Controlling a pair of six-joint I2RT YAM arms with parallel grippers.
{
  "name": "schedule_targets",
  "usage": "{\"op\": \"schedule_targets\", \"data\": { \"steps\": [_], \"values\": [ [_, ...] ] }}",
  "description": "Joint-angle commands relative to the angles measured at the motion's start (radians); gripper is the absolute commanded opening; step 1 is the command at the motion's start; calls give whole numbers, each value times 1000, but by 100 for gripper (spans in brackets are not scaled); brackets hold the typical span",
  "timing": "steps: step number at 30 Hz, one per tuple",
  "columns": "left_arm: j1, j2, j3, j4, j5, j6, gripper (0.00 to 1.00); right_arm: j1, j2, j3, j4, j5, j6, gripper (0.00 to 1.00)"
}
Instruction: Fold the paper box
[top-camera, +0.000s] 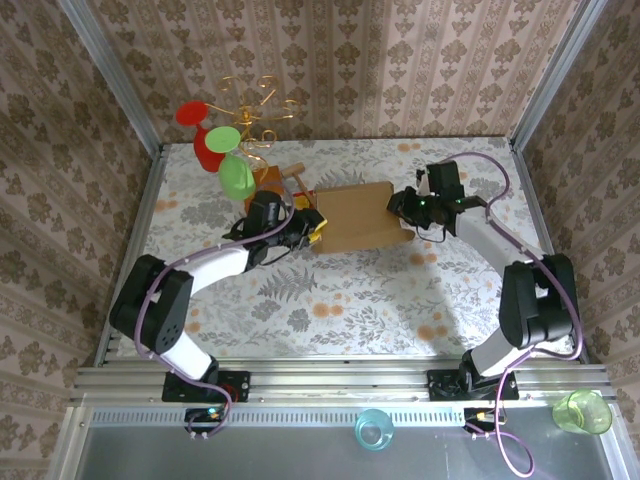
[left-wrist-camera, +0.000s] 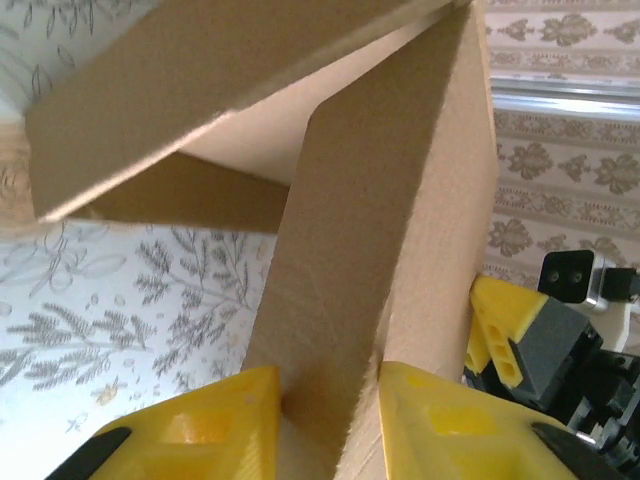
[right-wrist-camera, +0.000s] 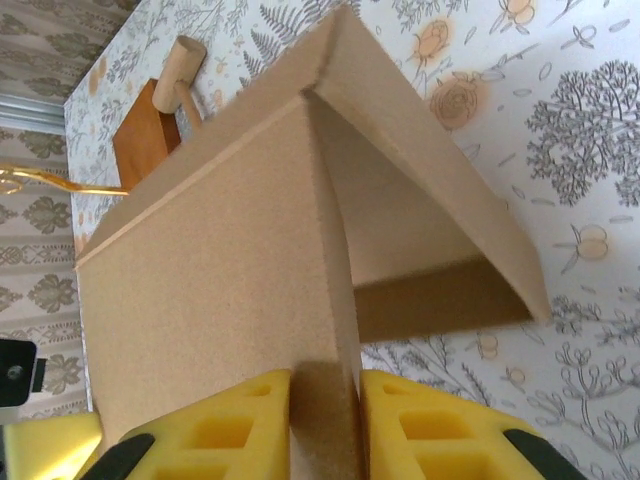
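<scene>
Top external view: one paper box of brown card lies on the floral worktop, towards the back and about midway between the side walls. Two arms reach in to it, one at each end. The left end effector is at the box's left end and the right end effector is at its right end.

In the left wrist view, the two yellow fingers stand a little apart with one upright card panel between them. The card fills the gap, but I cannot tell whether they pinch it.

In the right wrist view, two yellow fingers are closing on the edge of one box wall, with a flap folded over above it like a roof.

To the left of the box stands one orange-brown wooden block with one gold wire stand. Two cups sit on the near rail, one teal and one green.
</scene>
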Motion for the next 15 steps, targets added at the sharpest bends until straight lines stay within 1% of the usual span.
{"op": "schedule_targets", "data": {
  "steps": [1, 4, 8, 11, 15],
  "values": [
    [9, 57, 73, -41, 25, 67, 33, -2, 73, 53, -44, 30, -8, 21],
    [10, 122, 109, -40, 28, 85, 37, -4, 144, 99, -51, 42, -20, 21],
    [10, 184, 134, -47, 40, 103, 37, -4, 209, 139, -81, 66, -50, 20],
    [8, 177, 125, -81, 12, 134, 38, -4, 209, 126, -88, 92, -67, 19],
    [3, 152, 145, -191, -31, 214, 40, -2, 182, 100, -92, 133, -89, 20]
  ]
}}
